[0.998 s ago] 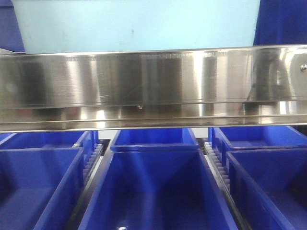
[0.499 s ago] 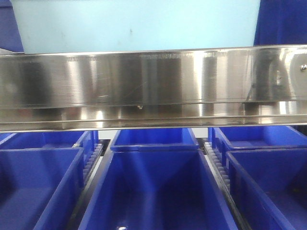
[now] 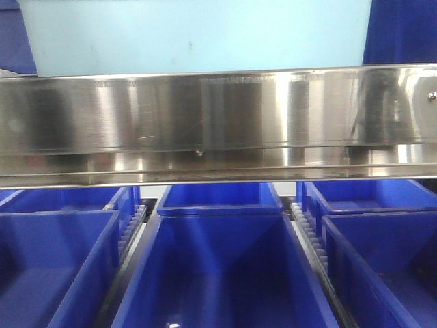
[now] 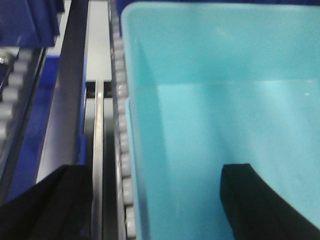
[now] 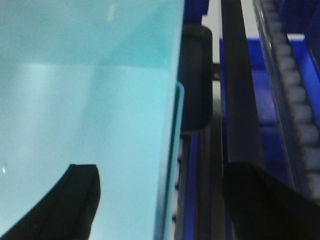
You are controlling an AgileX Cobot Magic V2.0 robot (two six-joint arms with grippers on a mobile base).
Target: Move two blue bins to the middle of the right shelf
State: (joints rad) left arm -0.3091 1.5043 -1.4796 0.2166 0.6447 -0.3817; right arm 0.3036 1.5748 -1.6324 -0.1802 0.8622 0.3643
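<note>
A pale cyan-blue bin (image 3: 194, 34) sits on the shelf level just behind the wide stainless-steel rail (image 3: 218, 116). A second pale bin's rim shows beneath it. In the left wrist view my left gripper (image 4: 155, 170) is open. It straddles the bin's left wall (image 4: 132, 150), with one black finger (image 4: 250, 200) inside the bin (image 4: 225, 100) and one outside. In the right wrist view my right gripper (image 5: 162, 167) is open. It straddles the right wall (image 5: 170, 150), with one finger (image 5: 75, 200) inside the bin (image 5: 75, 90) and one outside. Neither gripper's fingers touch the wall.
Several dark royal-blue bins (image 3: 218, 266) fill the level below the rail, split by white roller tracks (image 3: 307, 232). Roller tracks (image 4: 120, 125) and metal guide rails (image 5: 240, 100) run along both sides of the pale bin. More dark blue bins (image 4: 30, 20) stand beside it.
The pale bin has shifted a few pixels to the right in the front view. Nothing else differs.
</note>
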